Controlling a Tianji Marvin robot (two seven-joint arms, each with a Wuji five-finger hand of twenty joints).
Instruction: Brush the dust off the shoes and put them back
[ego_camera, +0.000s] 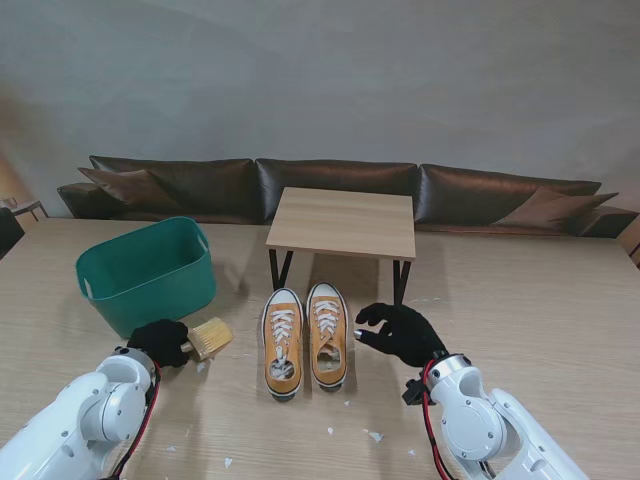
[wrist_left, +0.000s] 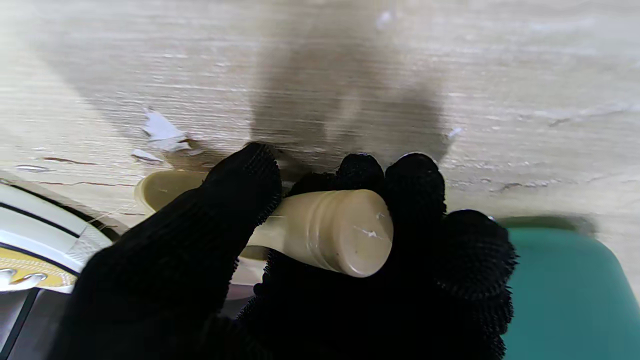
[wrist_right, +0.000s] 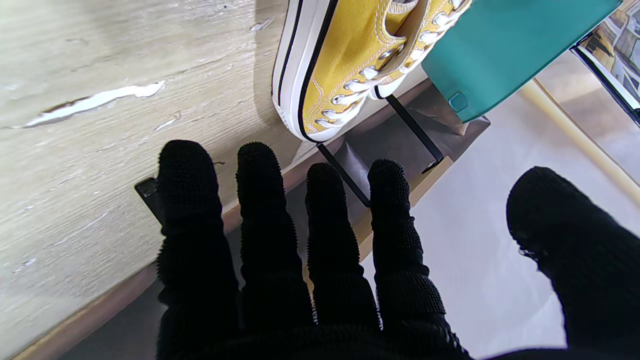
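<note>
The pair of yellow shoes (ego_camera: 304, 338) stands side by side, toes away from me, around the middle of the desk (ego_camera: 540, 320), just in front of a small wooden side table (ego_camera: 343, 222). The left hand (ego_camera: 160, 342) is wrapped around the handle of a pale wooden brush (ego_camera: 209, 337), which lies just left of the shoes; whether its bristles touch the desk is hard to tell. A green tub (ego_camera: 150, 273) sits beyond it, toward the left edge. The right hand (ego_camera: 400, 333) hovers just right of the shoes, fingers (wrist_right: 260, 210) spread and holding nothing. White scraps (ego_camera: 372, 435) dot the near edge.
</note>
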